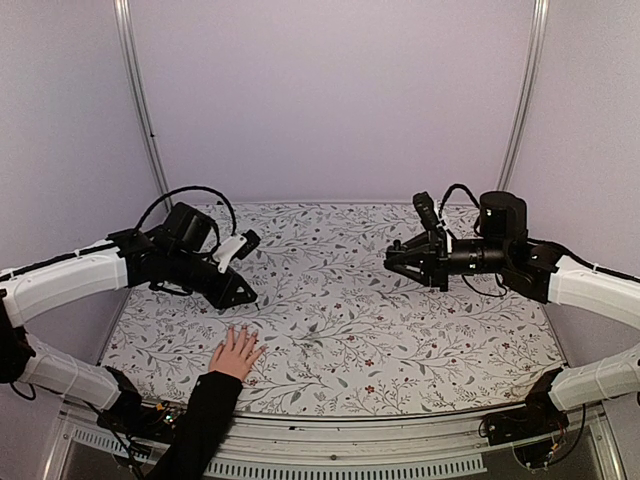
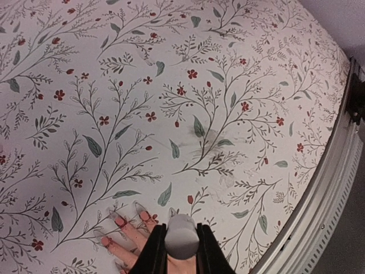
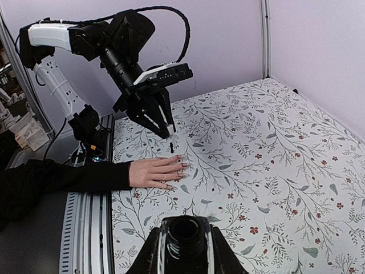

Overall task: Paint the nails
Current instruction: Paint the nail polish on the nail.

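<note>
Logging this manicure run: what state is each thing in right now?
Left pincer: shut on the brush cap, above the hand.
Right pincer: shut on the polish bottle.
Polish bottle: cap off.
Hand: flat on the table, fingers spread.
Nails: several show reddish polish.

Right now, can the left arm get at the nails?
Likely yes: the left gripper, shut on the brush, hangs close to the nails with nothing between them; the hand lies flat, fingers spread.
</note>
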Robot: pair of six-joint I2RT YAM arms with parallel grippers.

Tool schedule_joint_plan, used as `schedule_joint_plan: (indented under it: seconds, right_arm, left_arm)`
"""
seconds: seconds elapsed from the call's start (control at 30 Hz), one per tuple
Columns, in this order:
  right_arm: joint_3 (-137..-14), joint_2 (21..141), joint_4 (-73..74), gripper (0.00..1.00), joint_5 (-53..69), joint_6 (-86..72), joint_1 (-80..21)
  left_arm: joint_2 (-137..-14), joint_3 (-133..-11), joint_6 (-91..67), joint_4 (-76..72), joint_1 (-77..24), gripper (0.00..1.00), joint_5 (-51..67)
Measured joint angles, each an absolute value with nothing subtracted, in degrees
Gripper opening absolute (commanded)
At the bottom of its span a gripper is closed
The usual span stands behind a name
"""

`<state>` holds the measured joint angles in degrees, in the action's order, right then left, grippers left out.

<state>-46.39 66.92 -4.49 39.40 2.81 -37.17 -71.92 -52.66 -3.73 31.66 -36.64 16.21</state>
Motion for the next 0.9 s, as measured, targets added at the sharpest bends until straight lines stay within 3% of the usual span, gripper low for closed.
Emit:
schedule_joint_plan:
  seconds: [0.9]
  right_arm:
    - [-43.7,62.5,-4.5,0.0,35.0,2.5,-35.2]
  left_arm:
    - [-66.2,-47.5,-18.5,27.9,-33.7,0.0,5.7]
